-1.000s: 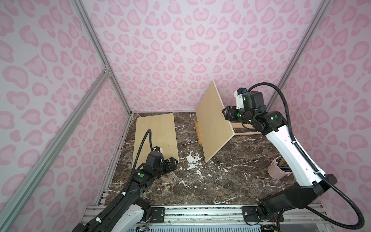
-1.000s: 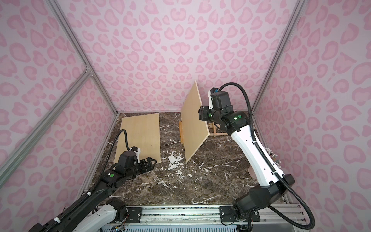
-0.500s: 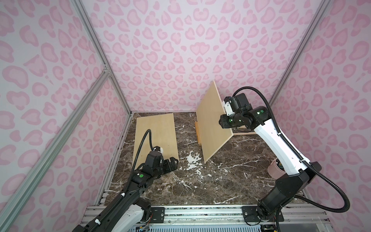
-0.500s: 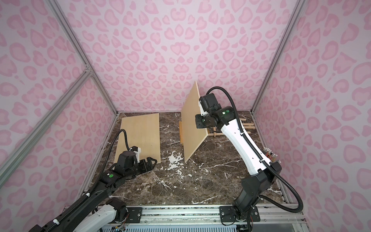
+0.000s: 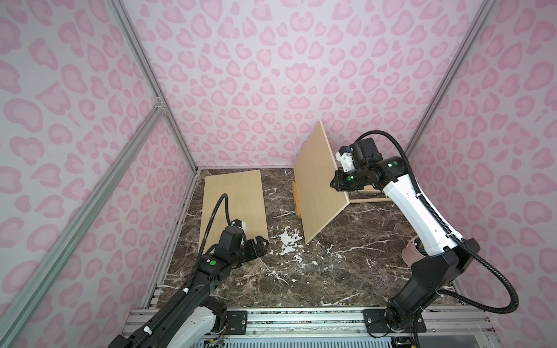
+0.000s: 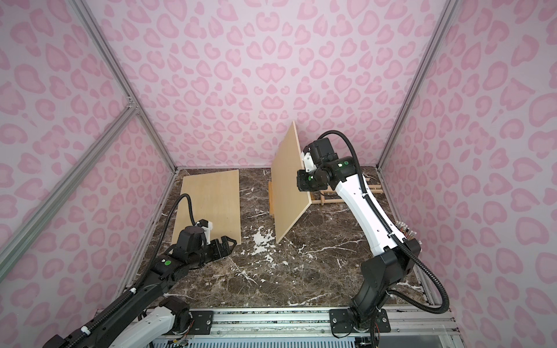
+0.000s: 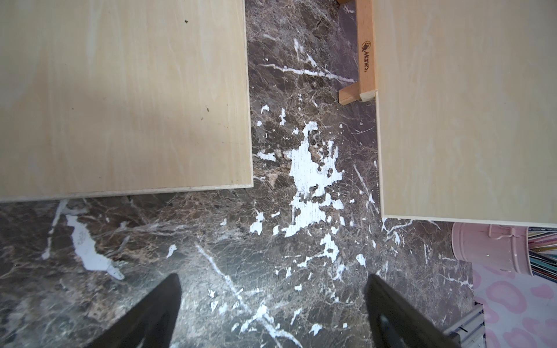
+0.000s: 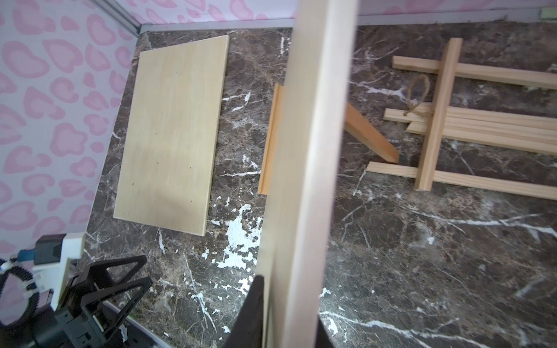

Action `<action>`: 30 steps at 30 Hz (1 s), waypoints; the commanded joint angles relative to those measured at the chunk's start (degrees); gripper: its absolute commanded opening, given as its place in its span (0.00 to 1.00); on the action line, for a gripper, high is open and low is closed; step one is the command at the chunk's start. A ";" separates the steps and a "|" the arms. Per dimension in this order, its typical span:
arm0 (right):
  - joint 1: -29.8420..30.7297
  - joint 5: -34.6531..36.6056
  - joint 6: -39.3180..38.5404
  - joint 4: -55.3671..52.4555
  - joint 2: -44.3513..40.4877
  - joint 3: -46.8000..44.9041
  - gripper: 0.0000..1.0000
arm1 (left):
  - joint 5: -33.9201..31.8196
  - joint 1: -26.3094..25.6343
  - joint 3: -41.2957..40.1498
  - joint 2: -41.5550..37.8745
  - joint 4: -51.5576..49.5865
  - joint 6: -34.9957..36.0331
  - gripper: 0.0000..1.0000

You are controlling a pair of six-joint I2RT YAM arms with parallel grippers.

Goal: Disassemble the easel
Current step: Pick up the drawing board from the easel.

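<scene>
Upright board (image 5: 319, 192) near table (image 5: 331, 271) far edge: looks thin, stiff, light, likely slippery. Right claw (image 5: 334, 183) clenched on top edge; left claw (image 7: 272, 280) released, empty.

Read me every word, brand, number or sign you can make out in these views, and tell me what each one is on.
"Marie's", beside a small round logo, on the easel ledge; the print is small, so this reading is likely, not sure.
Any print on the pencils in the pink cup is too small to read.
No text on the upright board or the flat board.
</scene>
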 commanded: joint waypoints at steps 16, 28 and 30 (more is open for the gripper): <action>-4.18 -7.28 9.38 12.42 -5.45 1.06 0.00 | 1.11 -0.06 0.68 -0.69 0.79 0.10 0.96; -5.45 -15.69 19.45 35.85 -18.02 -12.10 0.00 | 1.28 -0.03 -0.12 -5.15 2.01 0.00 0.97; -5.43 -17.45 20.68 40.24 -20.65 -15.25 0.00 | 1.11 -0.06 -0.40 -6.92 2.18 -0.33 0.96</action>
